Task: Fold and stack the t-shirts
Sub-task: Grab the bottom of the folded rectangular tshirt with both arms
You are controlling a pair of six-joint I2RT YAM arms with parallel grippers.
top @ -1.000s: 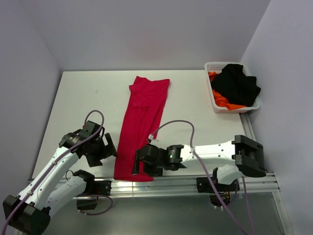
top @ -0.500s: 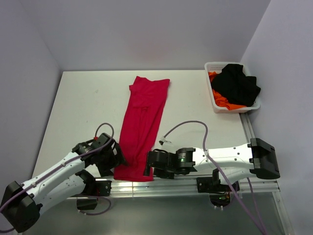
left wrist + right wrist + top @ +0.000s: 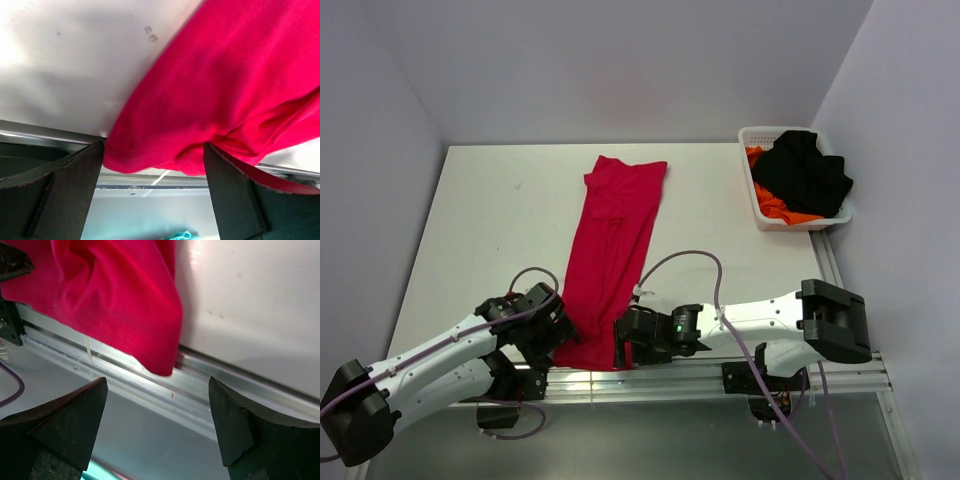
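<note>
1. We see a crimson-red soft cloth t-shirt (image 3: 613, 250) lying as a long, narrow strip down the middle of the flat white table (image 3: 490, 210). Its far end points toward the back wall. Its near hem hangs over the table's near edge, above the silver metal rail (image 3: 670, 375).
2. The left black two-finger gripper (image 3: 563, 338) sits low at the near left corner of that hem.
3. In the left wrist view its dark fingers (image 3: 65, 195) are spread wide. The red hem corner fills the gap from one fingertip to the other. We cannot tell whether the cloth touches the pads, and nothing is pinched.
4. The right black two-finger gripper (image 3: 622, 348) sits at the near right corner of the same hem, close beside the left one.
5. In the right wrist view its fingers (image 3: 240, 430) are also spread wide. The drooping red corner hangs over the table edge ahead of the gap and is apart from both fingertips.
6. A white plastic lattice basket (image 3: 760, 130) stands at the far right corner of the table, well apart from the red shirt.
7. A black cloth t-shirt (image 3: 808, 172) is heaped in the basket on top of an orange cloth t-shirt (image 3: 778, 209). The orange one shows along the left and near sides.
</note>
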